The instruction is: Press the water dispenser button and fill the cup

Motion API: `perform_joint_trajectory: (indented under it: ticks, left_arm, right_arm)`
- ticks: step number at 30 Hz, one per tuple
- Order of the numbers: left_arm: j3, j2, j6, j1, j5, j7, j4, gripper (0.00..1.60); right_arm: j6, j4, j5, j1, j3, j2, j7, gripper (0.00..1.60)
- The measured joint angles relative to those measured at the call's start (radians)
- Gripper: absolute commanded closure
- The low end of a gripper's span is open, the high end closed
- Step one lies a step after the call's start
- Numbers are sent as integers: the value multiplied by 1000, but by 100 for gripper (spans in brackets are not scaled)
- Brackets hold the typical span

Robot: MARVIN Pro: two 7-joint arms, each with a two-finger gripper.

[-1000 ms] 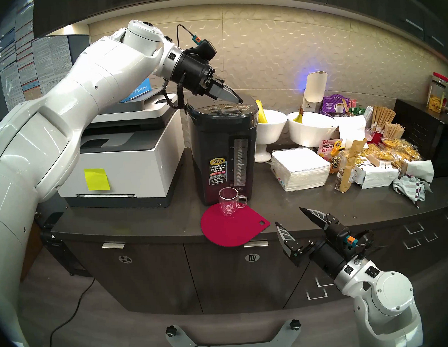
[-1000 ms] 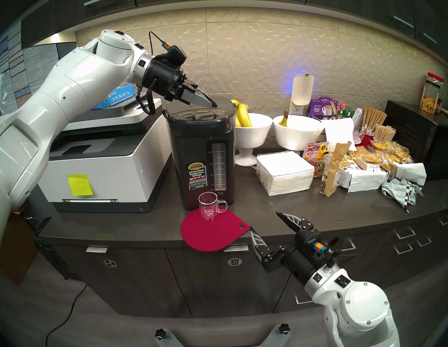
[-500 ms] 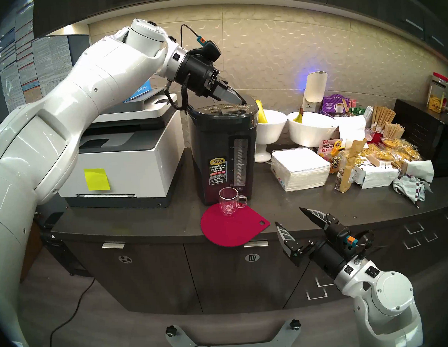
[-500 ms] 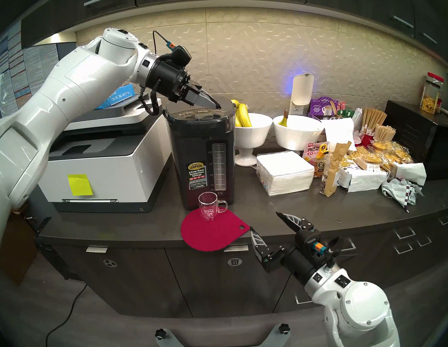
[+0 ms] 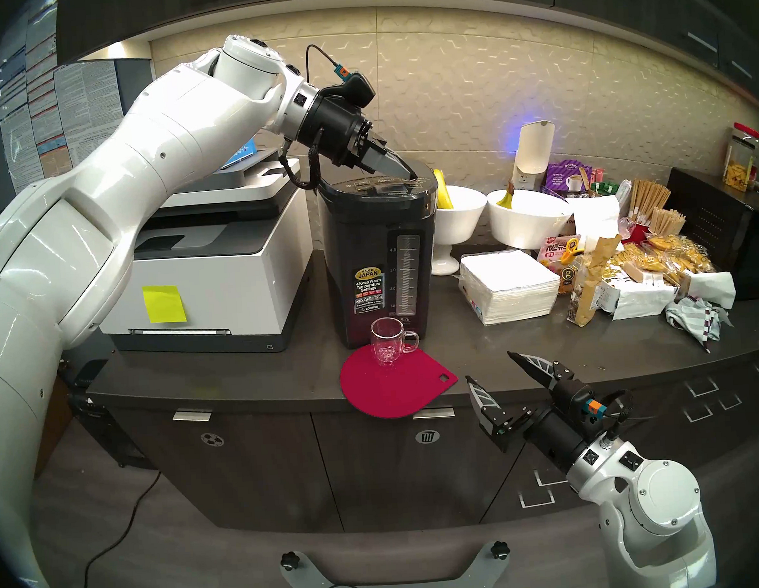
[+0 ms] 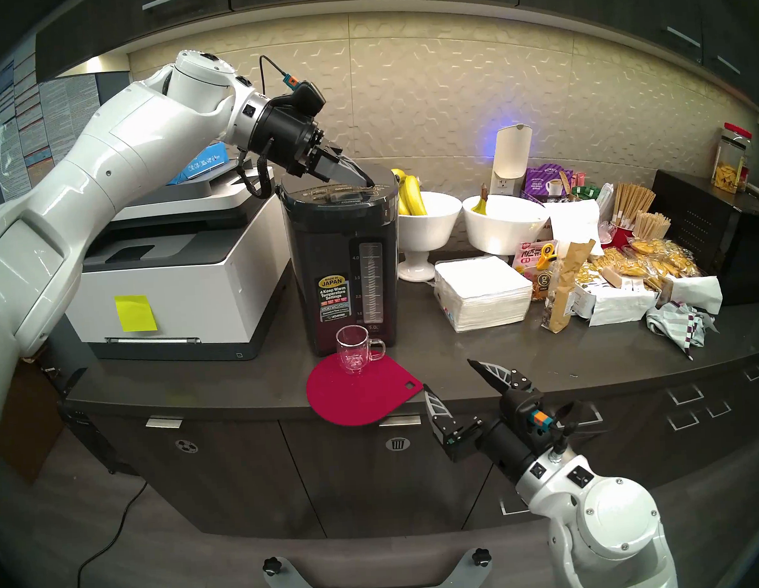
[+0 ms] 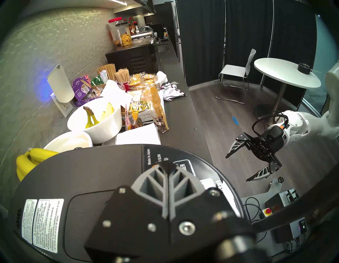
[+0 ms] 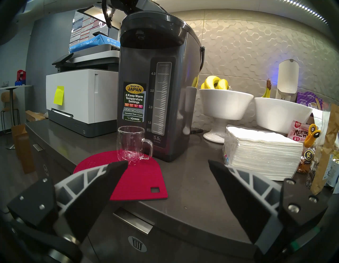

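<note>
The black water dispenser (image 5: 365,243) (image 8: 139,64) stands on the counter beside the printer. My left gripper (image 5: 414,179) (image 7: 166,165) is shut and empty. Its tip is down at the right end of the dispenser's top panel, beside a key whose lettering ends in "ER". The wide button (image 5: 386,180) lies just left of the tip, its lettering blurred. The clear glass cup (image 5: 387,342) (image 8: 130,143) stands upright on a red mat (image 5: 392,388) against the dispenser's front and looks empty. My right gripper (image 5: 488,365) (image 8: 167,162) hangs open in front of the counter edge, right of the mat.
A white-and-grey printer (image 5: 217,274) stands left of the dispenser. To its right are two white bowls (image 5: 528,222) with bananas, a napkin stack (image 5: 508,285) and several snack packets (image 5: 633,271). The red mat overhangs the counter's front edge.
My left gripper has shifted slightly right and lowered its tip onto the top panel. The cup, mat and right arm have not moved.
</note>
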Motion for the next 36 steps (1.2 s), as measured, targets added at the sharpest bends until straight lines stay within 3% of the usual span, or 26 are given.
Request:
perform_joint_trajectory:
  ticks: [20,36]
  left_arm:
    - [24,-38,-69,-21,15,-66,98,160]
    - [6,-71,-119,-28,5,-86,207,160]
  right_arm:
    - [0,0,0,0,0,0,0,0]
    - [0,0,-1,0,0,-1,1,0]
